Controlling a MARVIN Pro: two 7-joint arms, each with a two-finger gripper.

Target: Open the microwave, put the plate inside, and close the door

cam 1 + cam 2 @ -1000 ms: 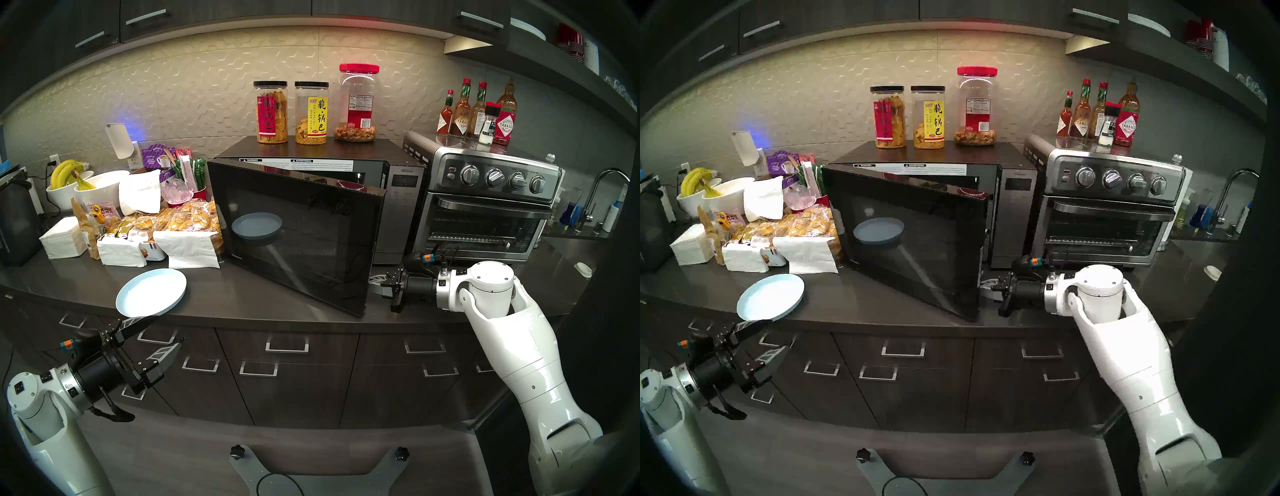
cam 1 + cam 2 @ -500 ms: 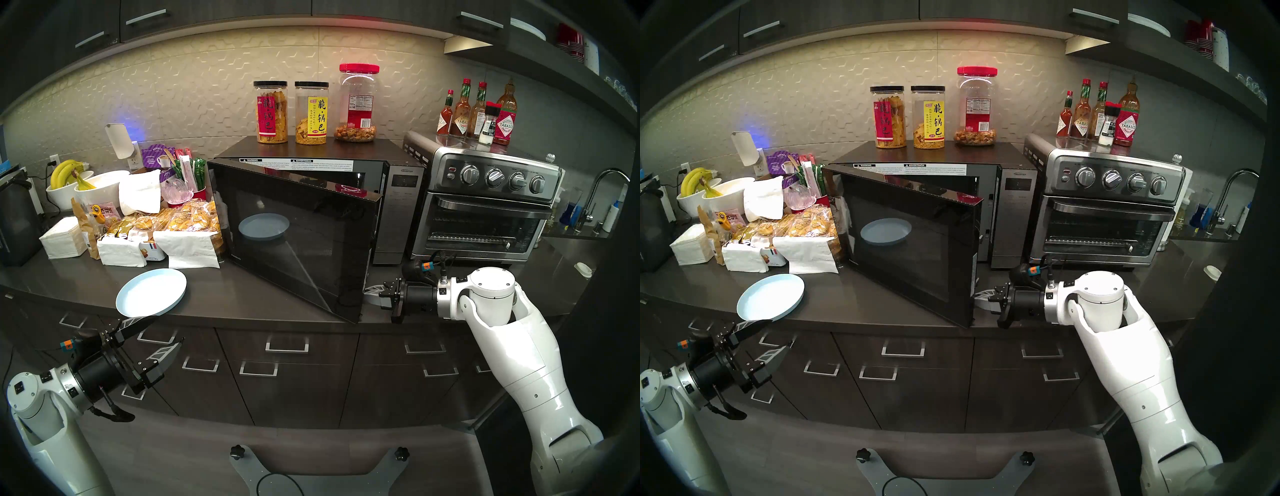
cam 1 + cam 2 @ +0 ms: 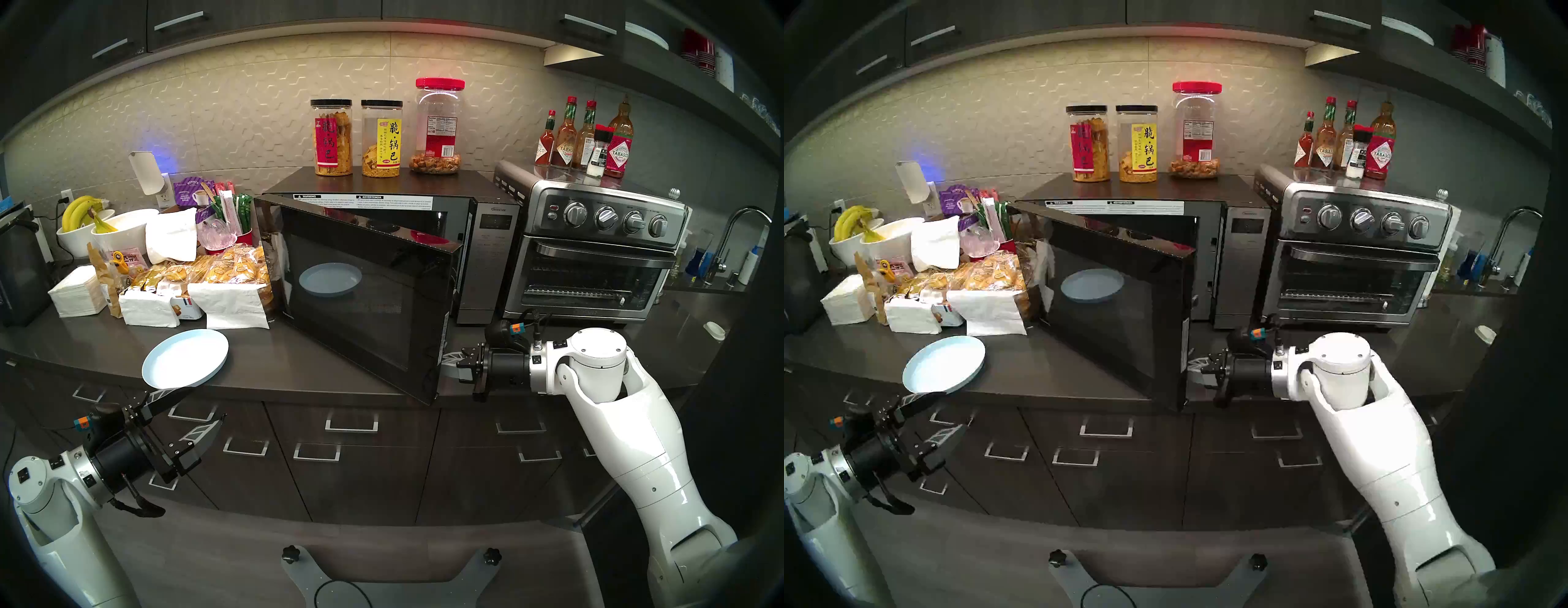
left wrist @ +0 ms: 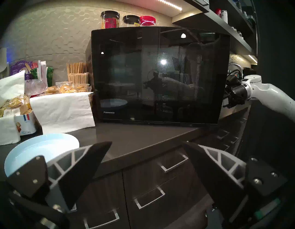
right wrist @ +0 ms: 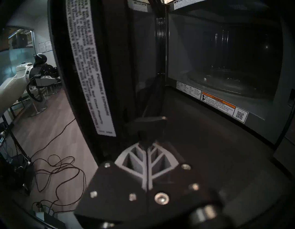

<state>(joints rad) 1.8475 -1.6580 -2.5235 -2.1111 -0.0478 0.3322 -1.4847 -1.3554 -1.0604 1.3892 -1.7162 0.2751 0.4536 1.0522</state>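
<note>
- Left gripper (image 3: 186, 409): hangs off the counter's front edge, jaws spread wide, nothing between them. No change over the last second. The upper finger (image 4: 83, 161) sits just in front of the plate's near rim; contact cannot be confirmed.
- Plate (image 3: 185, 358): pale blue, flat on the counter (image 3: 297, 369) near its front edge, left of the microwave, partly overhanging. Same spot as a second ago. The pale disc seen in the door glass is its reflection.
- Door (image 3: 360, 297): has swung wider since a second ago; its free edge has moved left and toward the robot, and the disc reflection has shifted right across the glass. Judgement: the opening step is under way, now roughly half open, likely not yet wide enough to pass the plate in.
- Microwave (image 3: 488, 254): cavity (image 5: 223, 64) exposed and dark in the right wrist view; it appears empty.
- Right gripper (image 5: 150, 126): jaws fully closed, holding nothing. The fingertips are behind the door's free edge, on its inner side, and have travelled left with it. Judgement: pushing the door open rather than gripping.
- Hard to see: in both head views the door edge hides the right fingertips; the wrist view is too dim to fix the contact point. The hinge side is blocked by the door itself.
</note>
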